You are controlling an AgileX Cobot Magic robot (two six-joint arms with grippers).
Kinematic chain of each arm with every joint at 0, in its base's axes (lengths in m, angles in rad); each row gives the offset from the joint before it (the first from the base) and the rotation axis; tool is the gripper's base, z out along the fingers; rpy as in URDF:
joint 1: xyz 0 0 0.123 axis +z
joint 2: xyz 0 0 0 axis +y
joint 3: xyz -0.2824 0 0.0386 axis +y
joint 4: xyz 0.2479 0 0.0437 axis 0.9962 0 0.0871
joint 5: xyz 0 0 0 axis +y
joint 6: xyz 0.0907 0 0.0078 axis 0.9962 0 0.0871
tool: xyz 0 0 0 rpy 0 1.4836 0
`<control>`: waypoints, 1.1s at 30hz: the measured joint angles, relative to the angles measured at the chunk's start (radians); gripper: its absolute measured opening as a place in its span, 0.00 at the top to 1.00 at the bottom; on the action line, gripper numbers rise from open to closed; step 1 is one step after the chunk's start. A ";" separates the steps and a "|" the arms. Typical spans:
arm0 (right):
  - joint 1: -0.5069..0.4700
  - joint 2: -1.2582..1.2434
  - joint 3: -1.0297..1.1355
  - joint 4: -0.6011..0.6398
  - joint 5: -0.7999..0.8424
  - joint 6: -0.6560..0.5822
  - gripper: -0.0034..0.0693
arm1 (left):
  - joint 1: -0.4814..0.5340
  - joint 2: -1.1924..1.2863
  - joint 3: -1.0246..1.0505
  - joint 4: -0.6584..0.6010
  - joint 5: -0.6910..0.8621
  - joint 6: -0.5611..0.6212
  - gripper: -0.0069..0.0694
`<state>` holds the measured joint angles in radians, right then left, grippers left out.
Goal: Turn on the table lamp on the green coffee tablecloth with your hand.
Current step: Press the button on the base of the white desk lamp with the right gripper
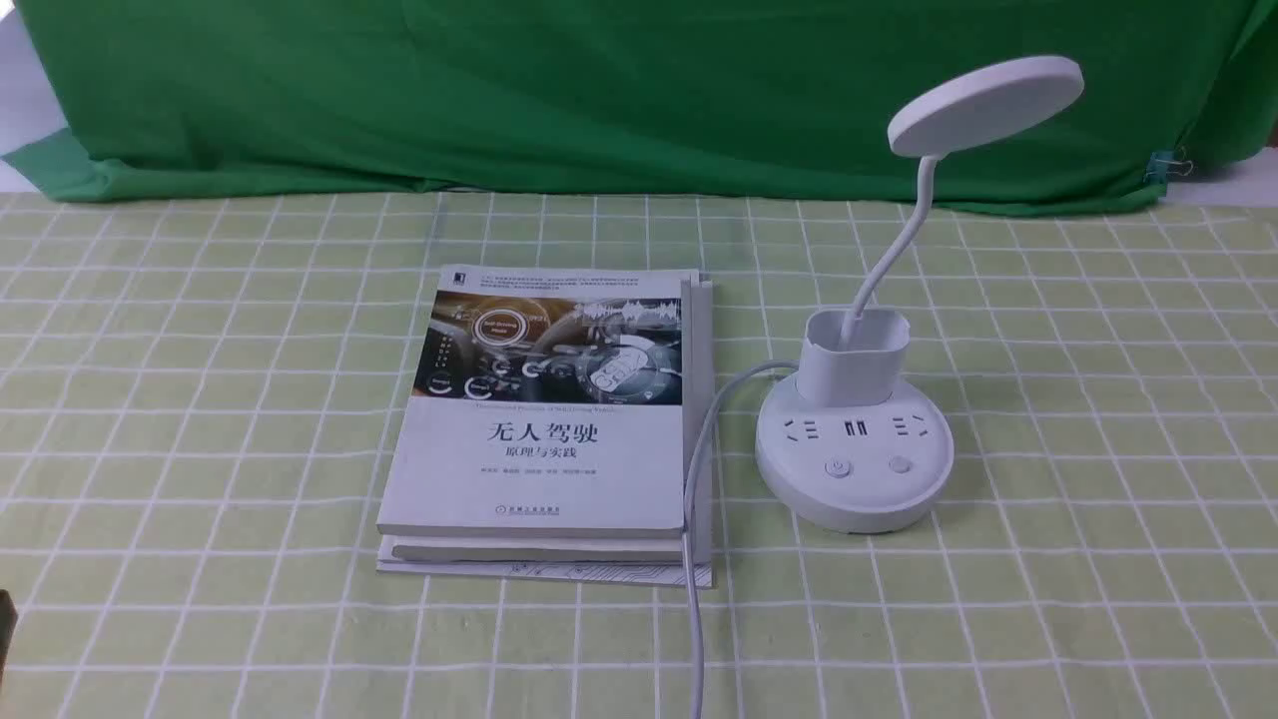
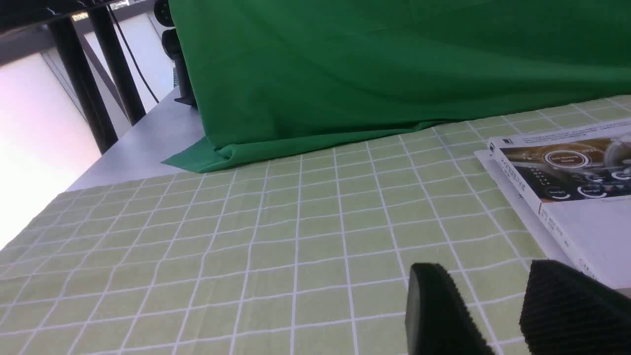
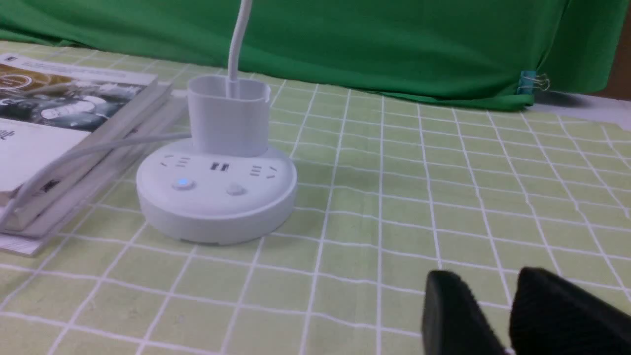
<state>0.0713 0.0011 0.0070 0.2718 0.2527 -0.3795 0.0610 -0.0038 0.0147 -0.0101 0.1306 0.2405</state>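
**Counting What Is Lying on the Surface**

One table lamp (image 1: 854, 439) is standing right of centre, showing two buttons (image 1: 836, 466) and one cord (image 1: 694, 519). At least two books (image 1: 539, 439) are lying stacked at centre. One green coffee tablecloth (image 1: 200, 449) is covering the surface (image 2: 143, 148). One backdrop cloth (image 1: 499, 90) is hanging across the top, with one clip (image 1: 1163, 165) at upper right. Two grippers are showing: left gripper (image 2: 485, 276), right gripper (image 3: 490, 281).

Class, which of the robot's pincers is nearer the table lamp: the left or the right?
Right. The right pincer has the table lamp close ahead; the left pincer is on the book's other side, and its view shows no lamp.
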 joint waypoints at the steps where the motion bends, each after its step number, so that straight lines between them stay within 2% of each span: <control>1: 0.000 0.000 0.000 0.000 0.000 0.000 0.62 | 0.000 0.000 0.000 0.000 0.001 0.000 0.59; 22: 0.000 0.000 0.000 0.000 -0.037 0.011 0.62 | 0.000 0.000 0.000 0.000 0.001 0.000 0.59; 26: 0.000 0.000 0.000 0.000 -0.058 0.102 0.62 | 0.000 0.000 0.000 0.000 0.001 0.000 0.59; 29: 0.000 0.000 0.000 0.000 -0.090 0.216 0.62 | 0.000 0.000 0.000 0.000 0.001 0.000 0.59; 33: 0.000 0.000 0.000 0.000 -0.179 0.458 0.62 | 0.000 0.000 0.000 0.000 0.001 0.000 0.59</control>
<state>0.0713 0.0011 0.0070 0.2718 0.0735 0.0788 0.0610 -0.0038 0.0147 -0.0101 0.1316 0.2405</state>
